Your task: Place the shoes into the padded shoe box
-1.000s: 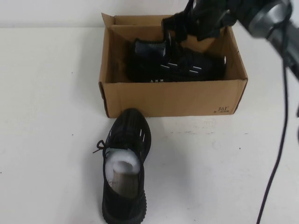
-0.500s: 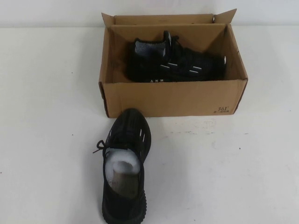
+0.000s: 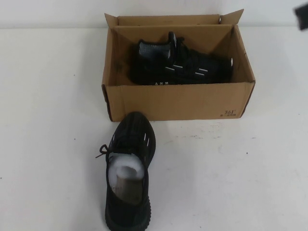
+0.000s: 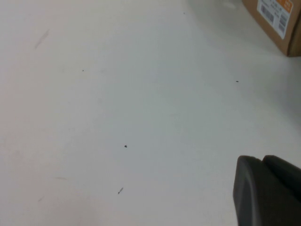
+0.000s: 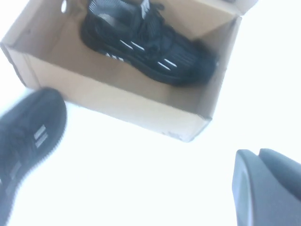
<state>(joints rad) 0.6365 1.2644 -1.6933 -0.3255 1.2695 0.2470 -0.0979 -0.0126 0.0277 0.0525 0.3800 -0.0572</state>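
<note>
The brown cardboard shoe box (image 3: 178, 101) stands at the back middle of the table. One black sneaker (image 3: 180, 65) with white dashes lies on its side inside it. The other sneaker (image 3: 127, 168), with white paper stuffing, stands on the table in front of the box, toe towards it. The right wrist view shows the box (image 5: 136, 108), the boxed sneaker (image 5: 146, 44) and the loose sneaker (image 5: 28, 132). My right gripper (image 5: 257, 153) is shut and empty, high and to the right of the box. My left gripper (image 4: 261, 160) is shut and empty over bare table.
A dark piece of the right arm (image 3: 302, 17) shows at the high view's top right edge. A corner of the box with a white and orange label (image 4: 277, 19) shows in the left wrist view. The white table (image 3: 231, 178) lies all around.
The right arm has lifted away from above the box and gone off to the right, nearly out of the high view. The sneaker stays in the box. The loose sneaker has not moved.
</note>
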